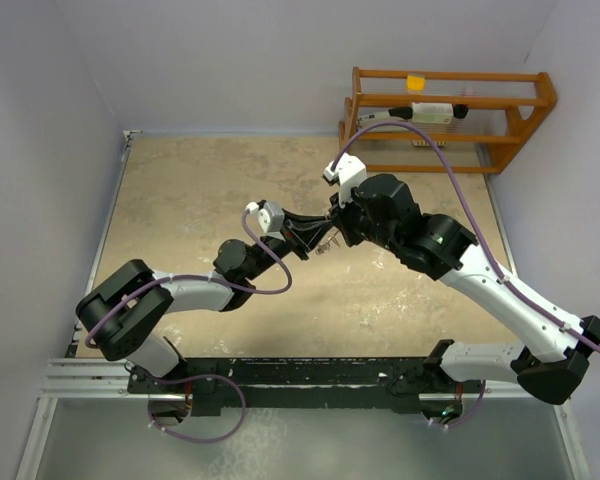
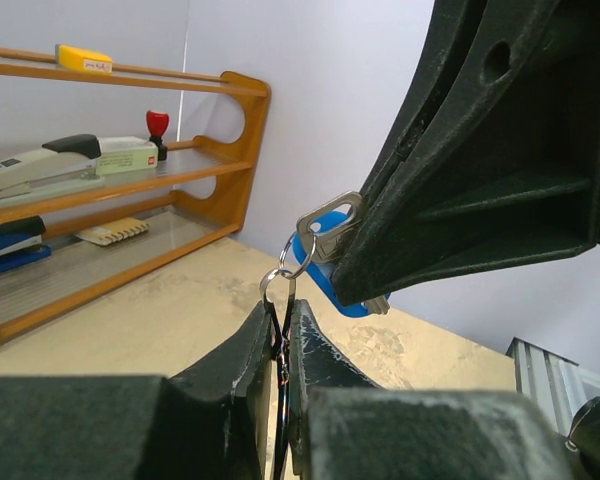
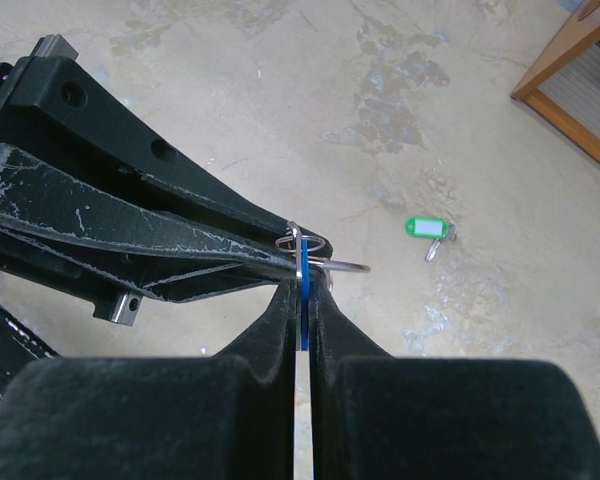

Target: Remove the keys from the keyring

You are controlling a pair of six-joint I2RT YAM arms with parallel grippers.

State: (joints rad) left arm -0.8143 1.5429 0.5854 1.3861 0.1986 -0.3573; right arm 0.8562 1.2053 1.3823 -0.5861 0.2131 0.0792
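My two grippers meet above the middle of the table. My left gripper [image 1: 315,238] [image 2: 283,315] is shut on the keyring [image 2: 277,290], a thin wire ring seen edge-on between its fingers. A second small silver ring [image 2: 298,258] links it to the blue-headed key [image 2: 325,262]. My right gripper [image 1: 337,228] [image 3: 302,285] is shut on that blue key [image 3: 303,300], with the keyring [image 3: 325,263] just past its fingertips. A green-headed key [image 3: 426,229] lies loose on the table, to the right in the right wrist view. Other keys hang just below the grippers.
A wooden rack [image 1: 450,110] [image 2: 110,180] stands at the back right, holding a stapler [image 2: 50,165], a red stamp [image 2: 157,125] and a yellow block [image 1: 416,82]. Grey walls close the table's left, back and right sides.
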